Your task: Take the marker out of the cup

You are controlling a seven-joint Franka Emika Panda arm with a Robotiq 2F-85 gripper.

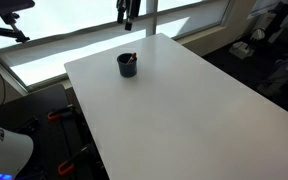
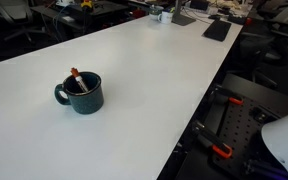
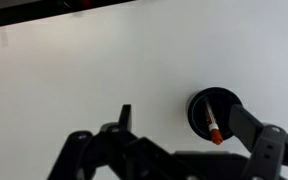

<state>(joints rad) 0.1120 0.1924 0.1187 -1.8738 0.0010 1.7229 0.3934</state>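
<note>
The cup [image 1: 127,65] is a small dark mug standing on the white table [image 1: 184,110]. In an exterior view it [image 2: 81,95] shows a small handle on its left. The marker [image 2: 76,78] leans inside it, its reddish tip sticking out above the rim. In the wrist view the cup [image 3: 224,100] is seen from above, with the marker [image 3: 213,126] lying across its opening. My gripper [image 3: 178,107] is open and empty, high above the table, with the cup by its right finger. In an exterior view the gripper [image 1: 129,12] hangs at the top edge, above and behind the cup.
A window runs behind the table [image 1: 74,35]. Dark flat items [image 2: 216,30] and small objects [image 2: 162,14] lie at the table's far end. Office chairs and equipment stand around the table. Orange clamps [image 2: 220,152] show below the table's edge.
</note>
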